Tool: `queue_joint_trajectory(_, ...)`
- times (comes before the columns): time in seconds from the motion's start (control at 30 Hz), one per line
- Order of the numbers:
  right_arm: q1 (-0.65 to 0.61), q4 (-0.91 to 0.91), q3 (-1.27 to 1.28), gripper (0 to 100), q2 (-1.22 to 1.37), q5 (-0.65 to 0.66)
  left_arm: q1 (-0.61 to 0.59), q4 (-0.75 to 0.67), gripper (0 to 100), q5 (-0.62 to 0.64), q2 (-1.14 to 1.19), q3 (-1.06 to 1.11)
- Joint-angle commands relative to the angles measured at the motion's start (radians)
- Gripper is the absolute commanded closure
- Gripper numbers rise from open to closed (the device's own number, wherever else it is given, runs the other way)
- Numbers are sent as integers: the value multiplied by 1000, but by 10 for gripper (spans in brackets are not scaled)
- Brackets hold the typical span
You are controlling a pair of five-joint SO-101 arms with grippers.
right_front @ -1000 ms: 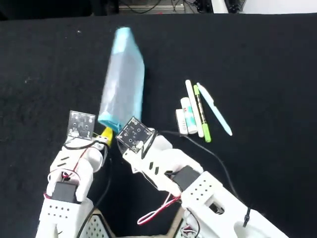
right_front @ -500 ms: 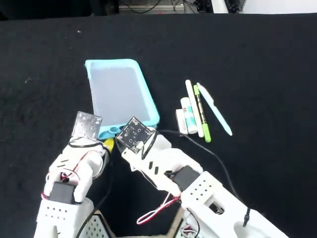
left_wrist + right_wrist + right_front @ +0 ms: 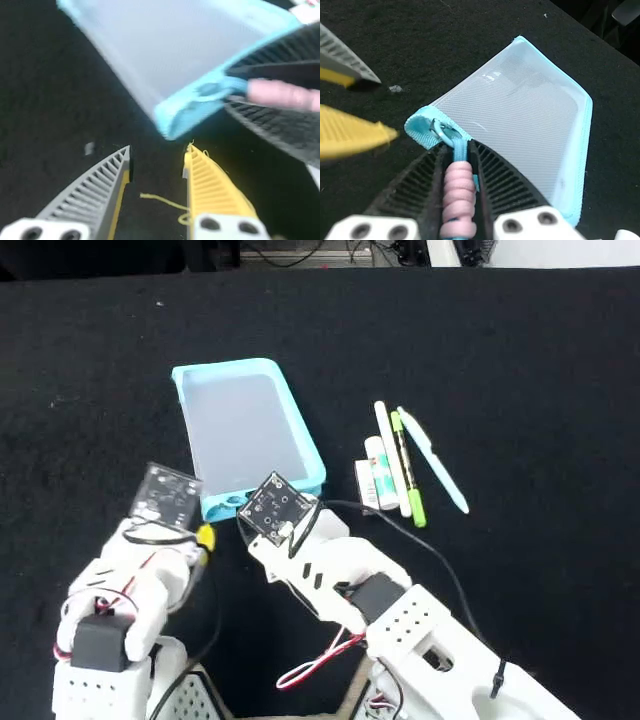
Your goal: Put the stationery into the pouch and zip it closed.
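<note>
The light blue mesh pouch (image 3: 240, 430) lies flat on the black table, its near corner between the two arms. My right gripper (image 3: 457, 146) is shut on the pink zipper pull (image 3: 457, 187) at that corner; from above it (image 3: 246, 506) touches the pouch's near edge. Just short of the same corner, my left gripper (image 3: 158, 150) stands open and apart from the pouch (image 3: 170, 45), with nothing between its grey and yellow fingers. The stationery (image 3: 400, 465), several pens and small white items, lies in a bunch to the right of the pouch.
The table (image 3: 520, 350) is covered in black cloth. A red and white cable (image 3: 320, 665) hangs from the right arm near the front edge. In the right wrist view, the left arm's yellow finger (image 3: 355, 137) sits close beside the pouch corner.
The pouch, twisted up on its edge a second ago, has dropped flat. My left gripper drew back toward the front. The right gripper kept the pull.
</note>
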Motion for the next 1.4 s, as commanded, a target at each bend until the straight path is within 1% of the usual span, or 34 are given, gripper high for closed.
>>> queue_joint_trajectory(0.0, 21, -21, -10, 988, 15, -6, -108, -35, 820, 0, 6, -71)
queue_joint_trajectory(0.23, 21, -21, -10, 988, 15, -6, -119, -86, 820, 35, 6, -33)
queue_joint_trajectory(0.4, 21, -21, -10, 988, 15, -6, -116, -54, 820, 35, 6, -48)
queue_joint_trajectory(0.47, 21, -21, -8, 988, 15, -6, -93, -34, 820, 34, 6, -56)
queue_joint_trajectory(0.53, 20, -21, -8, 988, 15, -6, -44, -14, 820, 34, 6, -64)
queue_joint_trajectory(0.63, 20, -21, -8, 988, 15, -5, 21, -18, 820, 35, 6, -50)
queue_joint_trajectory(1.0, 20, -20, -8, 988, 15, -5, 30, -229, 820, 32, 6, 124)
queue_joint_trajectory(1.3, 20, -17, -7, 988, 15, -5, 28, -321, 821, 35, 6, 183)
queue_joint_trajectory(1.37, 20, -17, -7, 988, 15, -5, 28, -322, 845, 35, 6, 186)
